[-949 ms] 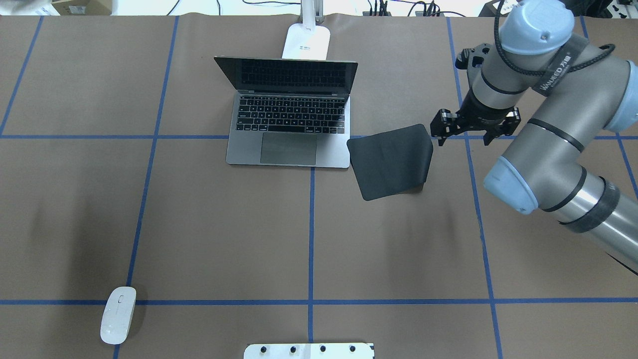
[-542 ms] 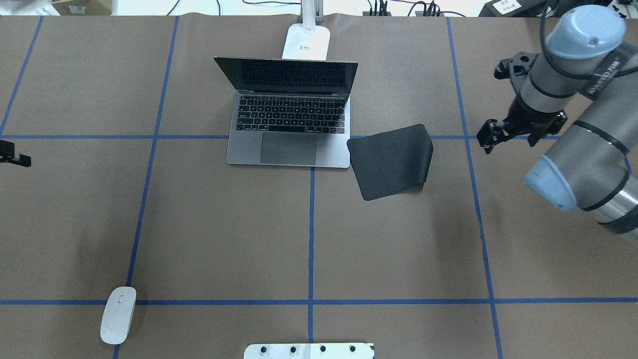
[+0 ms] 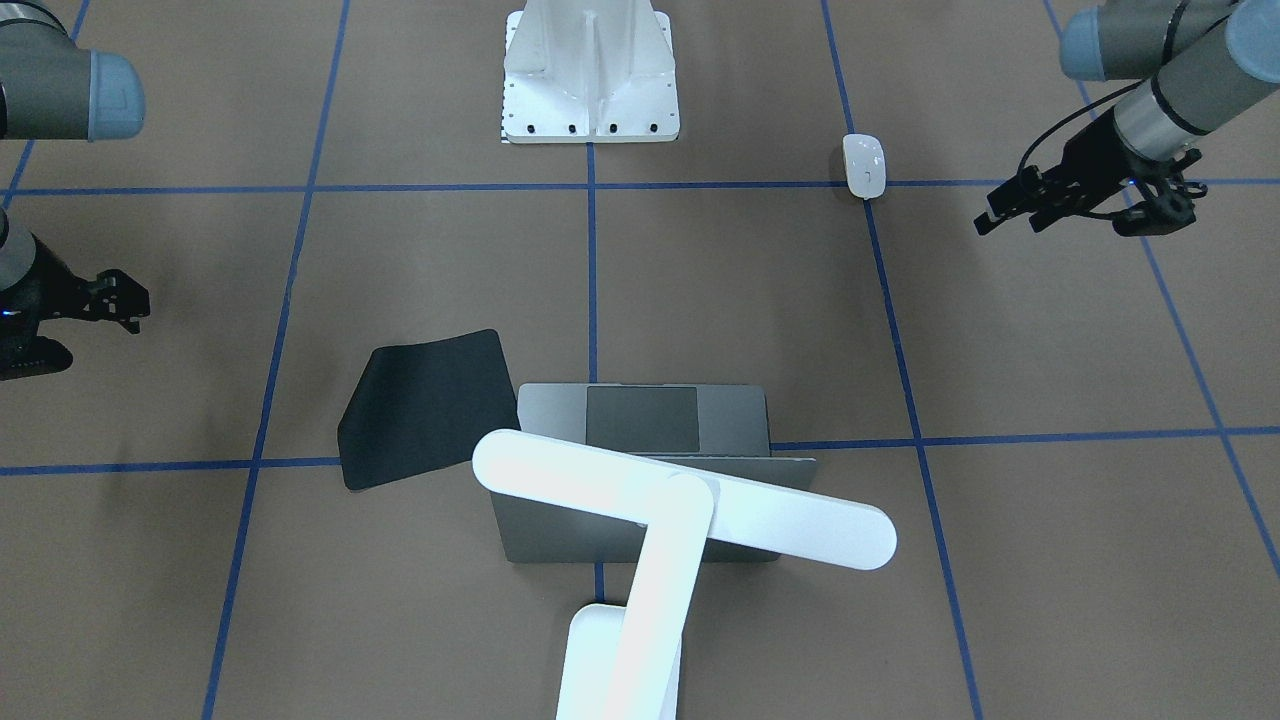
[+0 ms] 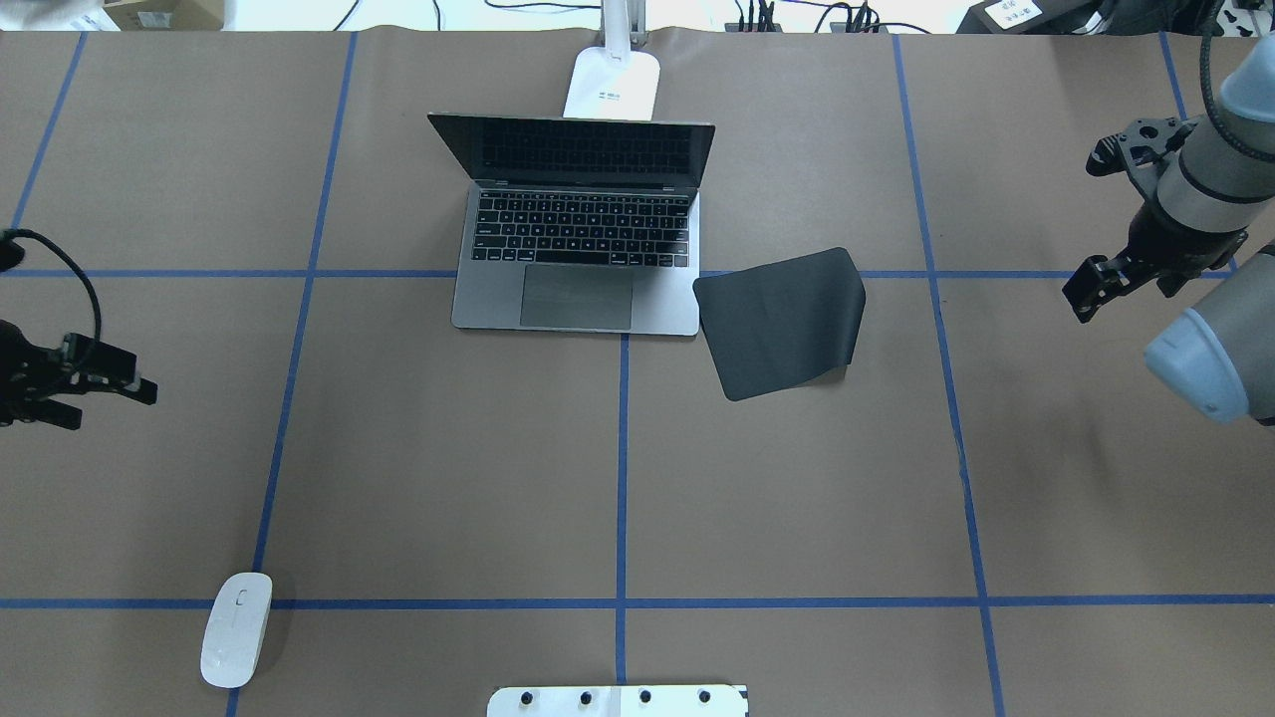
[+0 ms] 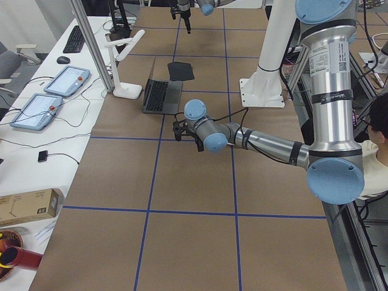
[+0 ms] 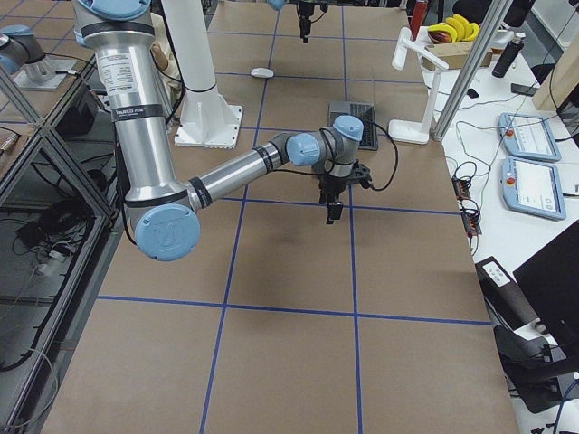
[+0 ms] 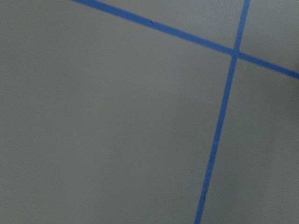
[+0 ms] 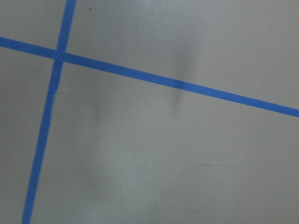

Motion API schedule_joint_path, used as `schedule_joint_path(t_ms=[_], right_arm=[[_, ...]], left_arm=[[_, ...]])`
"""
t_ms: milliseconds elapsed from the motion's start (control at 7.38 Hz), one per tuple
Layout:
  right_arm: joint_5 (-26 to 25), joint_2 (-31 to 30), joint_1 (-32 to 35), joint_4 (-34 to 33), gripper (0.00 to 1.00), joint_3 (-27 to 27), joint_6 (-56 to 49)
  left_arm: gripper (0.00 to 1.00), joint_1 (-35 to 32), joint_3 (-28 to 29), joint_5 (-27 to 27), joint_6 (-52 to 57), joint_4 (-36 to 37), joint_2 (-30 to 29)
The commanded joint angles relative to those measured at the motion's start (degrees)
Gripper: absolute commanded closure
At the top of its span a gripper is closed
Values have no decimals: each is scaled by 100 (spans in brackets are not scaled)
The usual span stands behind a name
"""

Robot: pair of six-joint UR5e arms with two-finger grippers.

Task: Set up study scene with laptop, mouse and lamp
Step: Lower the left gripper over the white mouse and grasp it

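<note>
Our left hand (image 4: 110,388), wide and empty, hangs well apart from the mouse (image 4: 236,629); a skewed pinch could squirt its glossy shell across the desk (image 4: 448,478).

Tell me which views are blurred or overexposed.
Front-facing view: the lamp is washed out to plain white, with no surface detail. Left wrist view: soft focus, and the blue tape has fuzzy edges. Right wrist view: also soft, with a faint dark shadow across the tape. Overhead view: sharp.
</note>
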Motion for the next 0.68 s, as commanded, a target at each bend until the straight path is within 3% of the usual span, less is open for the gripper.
schedule_joint_path(t_ms=[0, 271, 542], right_arm=[[158, -227, 249, -40, 0, -25, -773], [282, -465, 451, -23, 0, -25, -1319], [300, -545, 609, -14, 0, -103, -1566]], left_arm=[[0, 767, -549, 653, -3, 934, -37], [0, 1609, -919, 1258, 15, 1665, -107], [0, 2331, -956, 2014, 6, 1844, -257]])
